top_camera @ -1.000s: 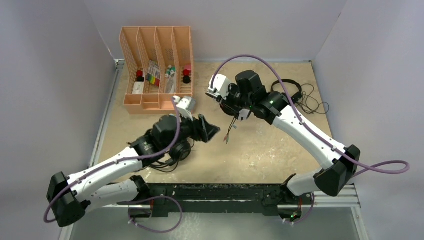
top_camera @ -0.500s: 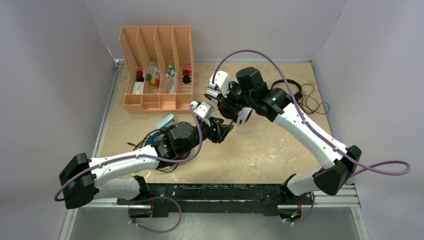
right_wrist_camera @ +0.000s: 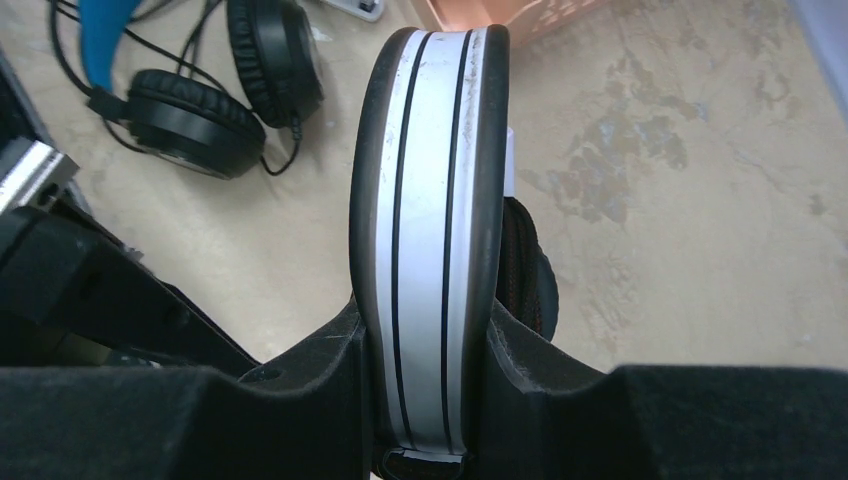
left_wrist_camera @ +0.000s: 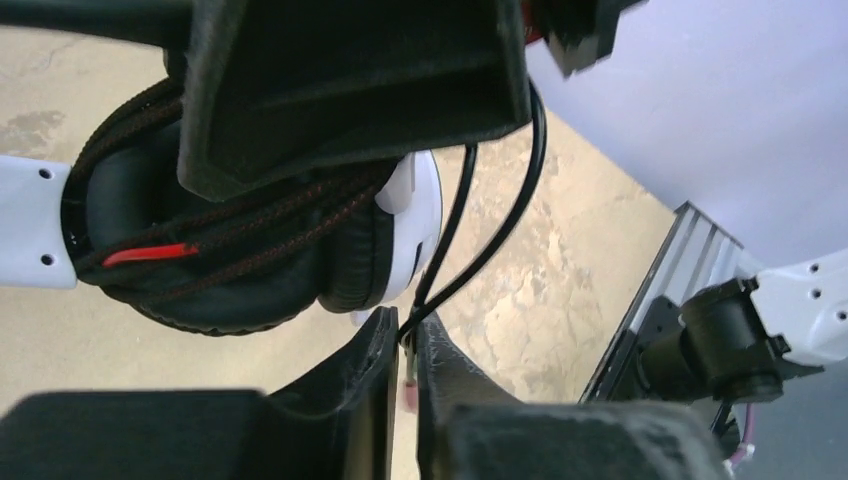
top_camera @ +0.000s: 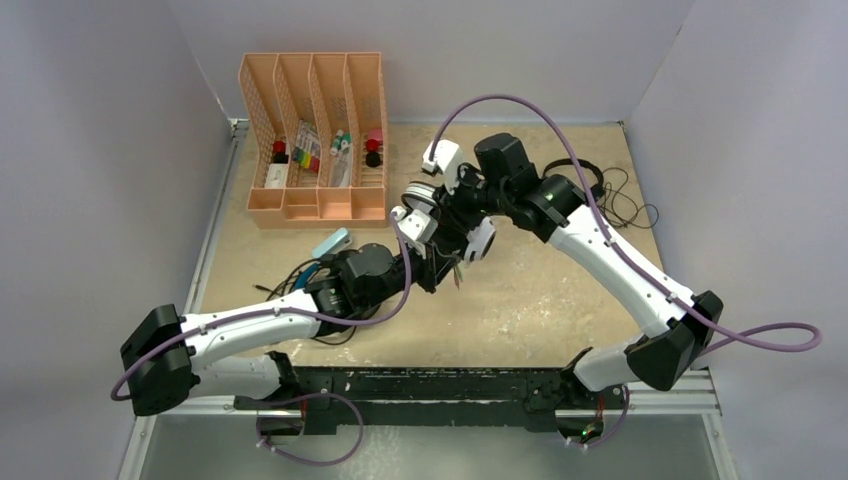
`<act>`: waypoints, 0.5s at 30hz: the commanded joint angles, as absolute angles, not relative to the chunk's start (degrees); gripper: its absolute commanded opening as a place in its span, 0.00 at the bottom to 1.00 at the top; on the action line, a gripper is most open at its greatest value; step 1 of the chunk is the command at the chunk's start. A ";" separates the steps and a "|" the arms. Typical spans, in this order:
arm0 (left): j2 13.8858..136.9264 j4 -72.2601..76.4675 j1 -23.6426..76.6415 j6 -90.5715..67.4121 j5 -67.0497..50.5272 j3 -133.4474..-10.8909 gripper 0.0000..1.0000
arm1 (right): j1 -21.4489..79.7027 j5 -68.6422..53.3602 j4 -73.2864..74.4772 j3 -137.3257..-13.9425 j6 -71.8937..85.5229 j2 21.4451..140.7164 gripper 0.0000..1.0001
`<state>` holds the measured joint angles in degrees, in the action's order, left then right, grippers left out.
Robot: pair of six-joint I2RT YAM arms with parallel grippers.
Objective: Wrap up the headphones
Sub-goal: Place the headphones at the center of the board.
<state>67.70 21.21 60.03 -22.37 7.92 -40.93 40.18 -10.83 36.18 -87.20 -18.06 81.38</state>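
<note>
Arms are stretched inward to meet above the middle of the table (top_camera: 520,300). Up there, the white-and-black headset (right_wrist_camera: 430,180) is clamped by its headband in the right gripper (right_wrist_camera: 428,340); its thin black cable (left_wrist_camera: 455,240) is pinched beneath the earcup by the left gripper (left_wrist_camera: 404,350).
</note>
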 commanded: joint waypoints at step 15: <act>71.42 -16.58 60.12 -25.38 20.35 -59.73 0.00 | 18.01 -65.08 -4.00 -67.48 34.61 86.45 0.00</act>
